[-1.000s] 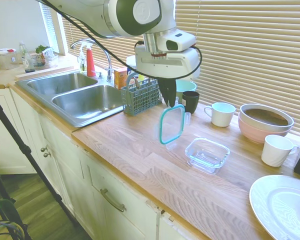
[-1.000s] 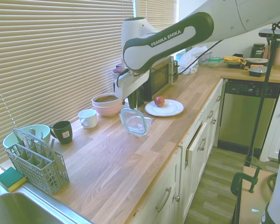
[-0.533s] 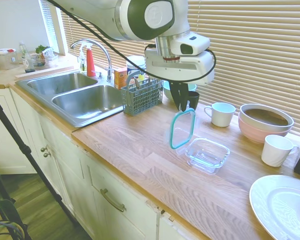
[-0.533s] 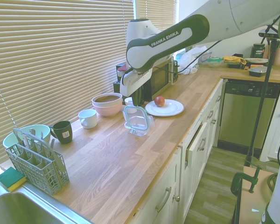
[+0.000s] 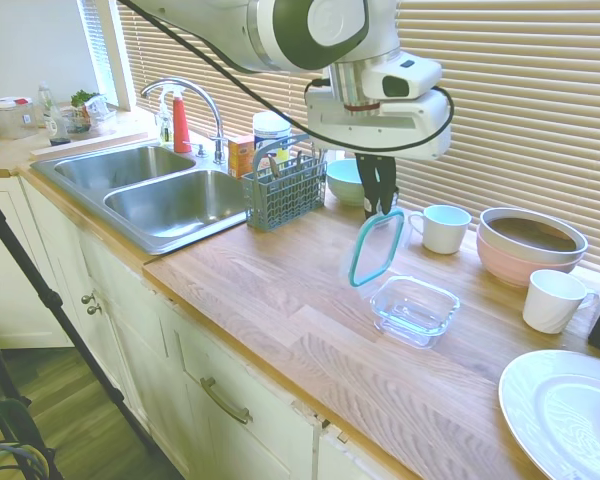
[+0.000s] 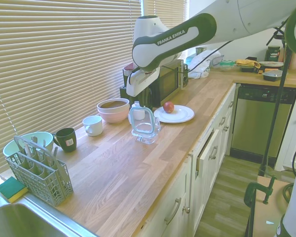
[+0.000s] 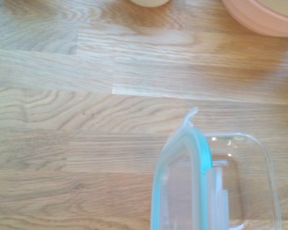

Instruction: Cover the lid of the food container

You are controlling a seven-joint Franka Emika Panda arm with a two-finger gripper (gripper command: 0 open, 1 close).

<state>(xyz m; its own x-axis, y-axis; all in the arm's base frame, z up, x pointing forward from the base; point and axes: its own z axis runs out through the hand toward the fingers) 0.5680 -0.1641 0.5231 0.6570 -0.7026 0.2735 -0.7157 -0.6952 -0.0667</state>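
Note:
The lid (image 5: 374, 249), clear with a teal rim, hangs on edge above the counter, and my gripper (image 5: 380, 208) is shut on its upper edge. The food container (image 5: 414, 308), a shallow clear glass dish, rests on the wooden counter just below and to the right of the lid. From the other side, the lid (image 6: 143, 121) stands nearly upright directly above the food container (image 6: 148, 136), under my gripper (image 6: 140, 104). The wrist view has the lid (image 7: 180, 182) edge-on, overlapping one side of the food container (image 7: 245, 177).
Behind the dish stand a white mug (image 5: 445, 227), stacked pink and white bowls (image 5: 530, 243) and a second white mug (image 5: 555, 300). A white plate (image 5: 565, 410) lies at the front right. A cutlery basket (image 5: 285, 190), a teal bowl (image 5: 348, 180) and the sink (image 5: 165, 195) sit to the left.
My gripper has carried the lid away from the sink toward the food container and tilted it a little more; it now hangs by the dish's left side.

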